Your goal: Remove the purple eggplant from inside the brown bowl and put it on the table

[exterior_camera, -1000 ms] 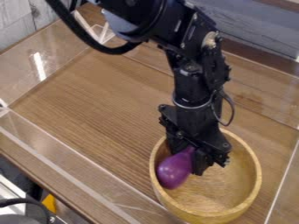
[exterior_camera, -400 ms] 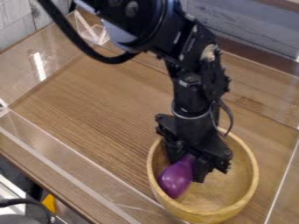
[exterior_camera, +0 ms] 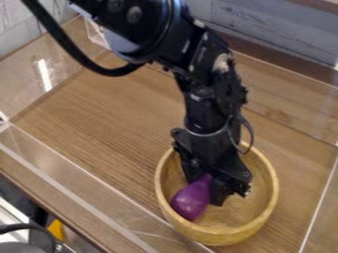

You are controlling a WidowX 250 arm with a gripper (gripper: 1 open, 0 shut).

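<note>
Brown bowl (exterior_camera: pixel 251 219), purple eggplant (exterior_camera: pixel 191 203) and black hand (exterior_camera: pixel 214 182) have all shifted a little toward the left side of the view since a second ago, and the bowl now sits slightly farther from the viewer. The round, light tan bowl, with its thick rim, lies under the hand. Inside it is one thing, the small glossy eggplant, resting low against the wall on the left side of the hand. The hand reaches down over the far part of the rim, its fingertips inside the bowl. Its fingers are closed together at the eggplant's upper end; whether they have a firm hold on it cannot be told, because they cover that end.

Around the bowl spreads the bench (exterior_camera: pixel 99 119), a brown wood-grain top with darker streaks, most of it to the left of the hand. Clear acrylic walls (exterior_camera: pixel 42 71) border it, catching pale reflections. Beyond the hand, at the top left, is a pale tiled wall (exterior_camera: pixel 16 25); at the top right is a whitish, grained panel (exterior_camera: pixel 284 30). In the near left corner of the view, well apart from the hand, are a dark cable and a small yellow-orange piece (exterior_camera: pixel 55 229).

The eggplant lies at a slant, its long axis running diagonally. Its rounded, bulbous end points toward the viewer and to the left, away from the hand; its other end points up and right, beneath the fingertips.
</note>
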